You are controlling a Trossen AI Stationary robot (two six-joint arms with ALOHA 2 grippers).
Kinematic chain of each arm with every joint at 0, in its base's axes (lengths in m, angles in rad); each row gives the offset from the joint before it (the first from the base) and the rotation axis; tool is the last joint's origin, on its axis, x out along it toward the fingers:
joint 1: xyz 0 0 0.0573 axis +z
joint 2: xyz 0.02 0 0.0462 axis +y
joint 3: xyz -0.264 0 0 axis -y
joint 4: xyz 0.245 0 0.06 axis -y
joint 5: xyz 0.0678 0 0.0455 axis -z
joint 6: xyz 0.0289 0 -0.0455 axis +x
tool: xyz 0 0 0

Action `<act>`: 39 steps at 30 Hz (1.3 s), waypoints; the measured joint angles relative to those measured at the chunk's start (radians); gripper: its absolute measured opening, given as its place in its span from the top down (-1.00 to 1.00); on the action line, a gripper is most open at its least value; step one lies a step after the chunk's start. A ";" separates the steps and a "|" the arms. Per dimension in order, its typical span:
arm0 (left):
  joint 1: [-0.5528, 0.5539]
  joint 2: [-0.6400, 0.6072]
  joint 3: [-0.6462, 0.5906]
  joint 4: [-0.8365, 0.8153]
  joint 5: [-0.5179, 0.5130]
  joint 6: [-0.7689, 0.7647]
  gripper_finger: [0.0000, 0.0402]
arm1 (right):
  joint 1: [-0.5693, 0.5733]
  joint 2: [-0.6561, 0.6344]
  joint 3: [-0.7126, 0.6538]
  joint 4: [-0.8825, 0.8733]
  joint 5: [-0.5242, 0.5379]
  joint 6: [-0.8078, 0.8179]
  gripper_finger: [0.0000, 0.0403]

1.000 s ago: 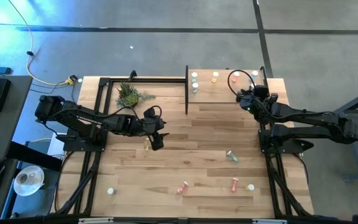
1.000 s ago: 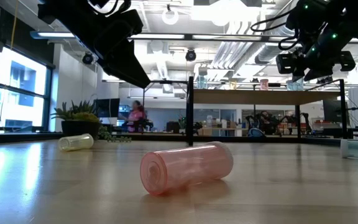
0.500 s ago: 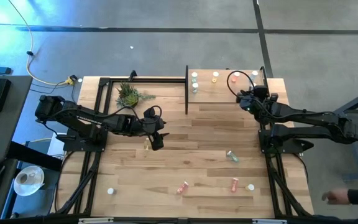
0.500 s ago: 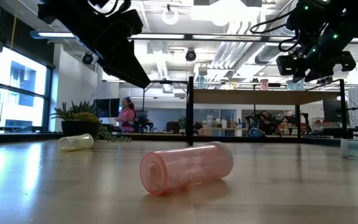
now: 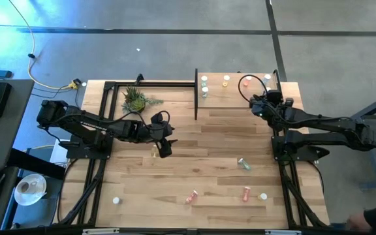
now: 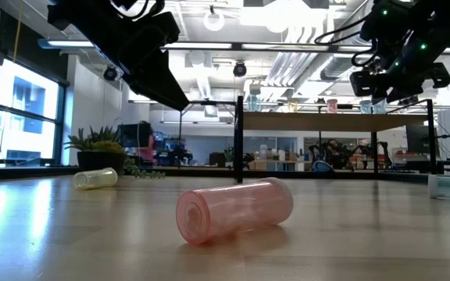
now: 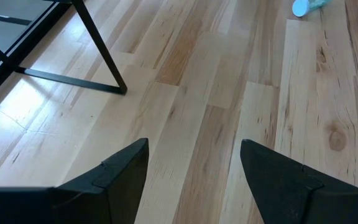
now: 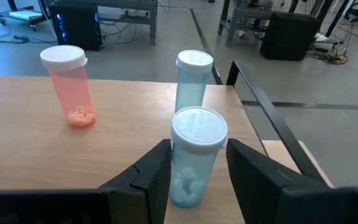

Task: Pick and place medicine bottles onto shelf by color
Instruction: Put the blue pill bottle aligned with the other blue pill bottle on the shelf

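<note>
The shelf (image 5: 230, 96) stands at the table's far right, with several bottles upright on it, among them an orange one (image 8: 70, 87) and a teal one (image 8: 193, 78). My right gripper (image 8: 194, 171) is over the shelf's right part, shut on a teal bottle (image 8: 194, 155) with a white cap. Near the table's middle left, my left gripper (image 5: 164, 146) hangs open above the bare wood, and a yellow bottle (image 5: 154, 152) lies on its side just beside it. More bottles lie on the table: a teal one (image 5: 243, 164) and two orange ones (image 5: 192, 196) (image 5: 246, 193). My right gripper pinches the teal bottle's two sides (image 8: 178, 167) between its two fingers, just below the white cap. The fingers come in nearly level from the table's front. The bottle is upright; whether its bottom stands on the shelf board I cannot tell.
A small potted plant (image 5: 136, 99) sits at the far left inside a black frame (image 5: 109, 91). A white bottle (image 5: 116, 201) and another white-capped one (image 5: 264, 196) lie near the front edge. The shelf's black upright (image 5: 196, 94) marks its left end.
</note>
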 joint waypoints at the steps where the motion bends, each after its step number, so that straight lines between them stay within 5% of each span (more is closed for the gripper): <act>1: 0.000 0.000 0.000 0.000 0.000 0.000 -0.21 | 0.000 0.000 0.003 -0.008 -0.001 0.000 0.27; 21: 0.000 0.000 0.000 0.000 0.006 -0.001 -0.21 | 0.002 0.000 0.066 -0.070 -0.013 -0.023 0.27; 39: 0.034 0.000 0.000 0.024 0.011 -0.011 -0.21 | 0.002 -0.081 0.066 0.039 -0.036 -0.219 0.27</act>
